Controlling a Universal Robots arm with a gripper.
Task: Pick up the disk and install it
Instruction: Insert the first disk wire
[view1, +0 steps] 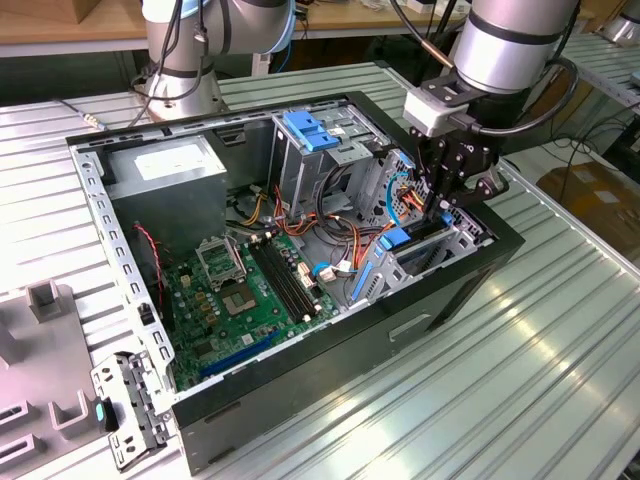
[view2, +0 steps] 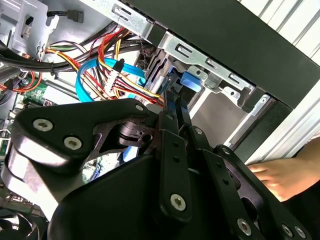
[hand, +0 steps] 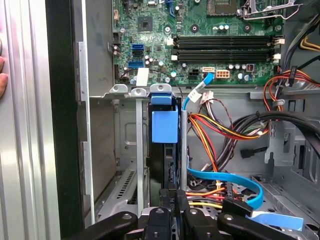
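First wrist view, lower centre: gripper (hand: 173, 197) clamped narrowly on the edge of the disk (hand: 162, 155). Judged heavy, rigid, shock-sensitive; hold by side rails.

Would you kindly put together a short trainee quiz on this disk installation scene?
1. True or false: the disk lies flat on the motherboard.
2. What is the hand shut on? A the disk; B the blue cable; C the power supply.
3. Fill in: in the exterior view, the hand is at the computer case's ___ end, by that view's sides.
Key: 1 false, it stands on edge in the drive cage; 2 A; 3 right.
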